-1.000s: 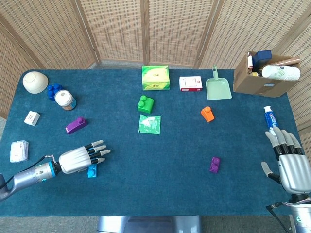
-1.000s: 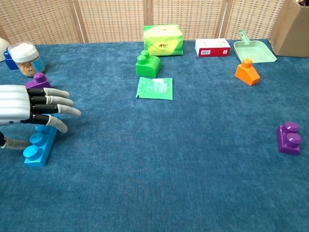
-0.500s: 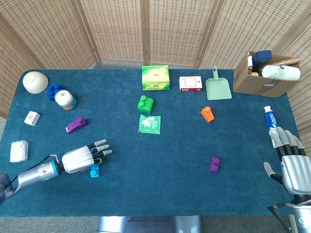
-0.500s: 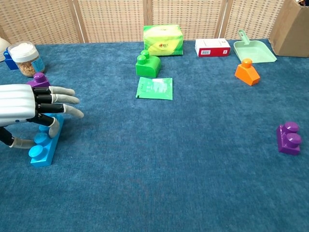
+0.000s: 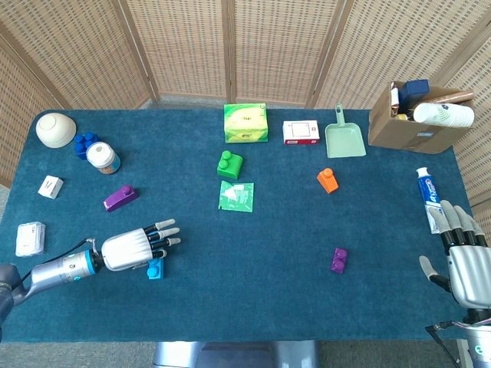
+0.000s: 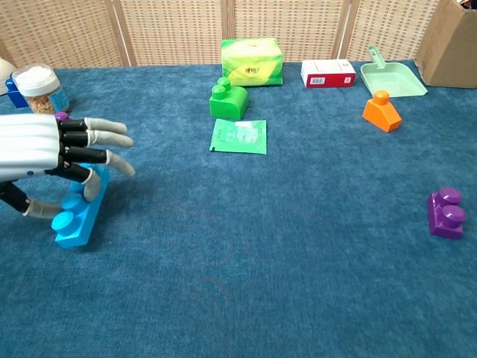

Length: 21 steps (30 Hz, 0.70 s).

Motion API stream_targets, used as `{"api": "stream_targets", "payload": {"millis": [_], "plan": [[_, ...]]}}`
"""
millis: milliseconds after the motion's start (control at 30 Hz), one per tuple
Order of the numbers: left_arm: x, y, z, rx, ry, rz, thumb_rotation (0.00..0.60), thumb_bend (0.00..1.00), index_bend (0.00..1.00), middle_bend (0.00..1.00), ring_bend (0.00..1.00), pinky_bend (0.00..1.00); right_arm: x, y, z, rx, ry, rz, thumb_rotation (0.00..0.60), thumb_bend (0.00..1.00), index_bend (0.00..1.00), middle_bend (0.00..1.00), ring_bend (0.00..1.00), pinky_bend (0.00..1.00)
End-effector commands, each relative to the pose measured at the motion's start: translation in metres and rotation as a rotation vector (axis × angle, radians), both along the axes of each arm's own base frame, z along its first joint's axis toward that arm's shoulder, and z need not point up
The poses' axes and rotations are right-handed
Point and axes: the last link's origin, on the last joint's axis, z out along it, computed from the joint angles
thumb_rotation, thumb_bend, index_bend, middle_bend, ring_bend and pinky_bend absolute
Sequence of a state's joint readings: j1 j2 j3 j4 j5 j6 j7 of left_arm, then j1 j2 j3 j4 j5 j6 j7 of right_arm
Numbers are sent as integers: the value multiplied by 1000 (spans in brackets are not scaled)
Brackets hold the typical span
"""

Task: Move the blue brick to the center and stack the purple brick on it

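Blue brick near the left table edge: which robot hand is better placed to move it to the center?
The left robot hand. It is already over the blue brick, fingers around it, while the right robot hand rests at the far right edge, across the table.

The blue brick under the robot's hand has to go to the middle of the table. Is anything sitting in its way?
Nothing visible does. The left hand is over the blue brick, and only bare cloth lies between it and the table center. The green packet lies farther back.
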<state>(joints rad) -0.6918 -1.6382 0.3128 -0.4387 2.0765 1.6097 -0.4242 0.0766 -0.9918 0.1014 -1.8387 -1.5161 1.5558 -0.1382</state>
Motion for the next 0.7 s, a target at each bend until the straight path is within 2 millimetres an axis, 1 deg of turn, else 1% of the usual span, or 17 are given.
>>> {"api": "stream_targets", "payload": {"millis": [33, 200, 233, 367, 533, 700], "plan": [[6, 5, 5, -4, -3, -34, 600, 352, 584, 232, 86, 0, -1, 0, 0, -1, -3, -3, 600, 280, 72, 49, 24, 162], [21, 19, 12, -1, -3, -99, 600, 351, 580, 231, 86, 0, -4, 0, -1, -2, -11, -10, 600, 280, 71, 49, 24, 162], [27, 23, 13, -5, -1, -117, 600, 351, 581, 230, 86, 0, -5, 0, -2, -3, -13, -12, 600, 281, 71, 49, 24, 162], [39, 32, 11, -17, 4, -151, 600, 350, 581, 227, 86, 0, -8, 0, -2, -6, -19, -19, 600, 280, 71, 49, 24, 164], [59, 40, 1, -46, -6, -184, 600, 351, 580, 223, 85, 0, -11, 3, 1, -20, -22, -28, 600, 279, 71, 49, 24, 165], [79, 48, -14, -69, 2, -221, 600, 350, 570, 219, 84, 0, -11, 5, 3, -21, -18, -26, 600, 279, 71, 49, 24, 164]]}}
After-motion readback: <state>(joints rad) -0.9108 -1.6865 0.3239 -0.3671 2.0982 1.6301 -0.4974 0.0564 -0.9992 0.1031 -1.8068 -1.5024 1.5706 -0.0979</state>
